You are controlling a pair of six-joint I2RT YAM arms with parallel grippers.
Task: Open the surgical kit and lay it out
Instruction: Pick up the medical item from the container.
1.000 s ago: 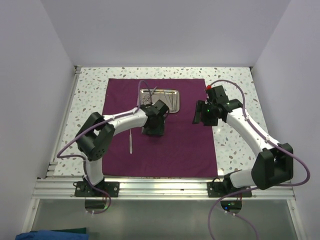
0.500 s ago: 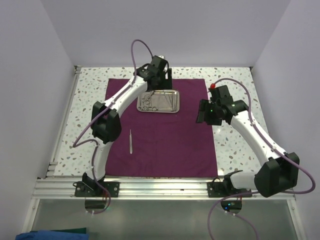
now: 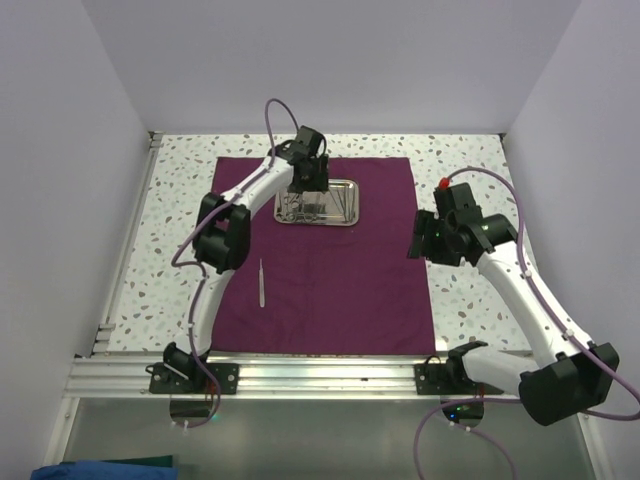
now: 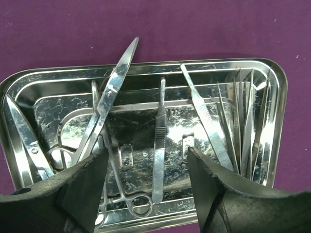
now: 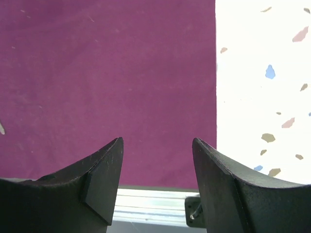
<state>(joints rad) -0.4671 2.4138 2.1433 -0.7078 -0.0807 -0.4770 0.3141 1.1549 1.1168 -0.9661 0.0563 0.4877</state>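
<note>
My left gripper (image 4: 146,155) hangs over the steel tray (image 4: 218,63), jaws open and empty. Scissors (image 4: 114,91) lie inside with other tools. The tray sits at the far end of the purple cloth (image 3: 330,290). My right gripper (image 5: 156,143) is open too, above the cloth's right edge.

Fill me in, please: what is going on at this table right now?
Two robot arms are at work over a spread maroon cloth. The left gripper hangs open over the steel tray at the far side of the cloth, just above the scissors and other tools lying in it, holding nothing. One thin silver instrument lies out on the cloth, nearer the left arm's base. The right gripper hovers open and empty over the cloth's right edge.
</note>
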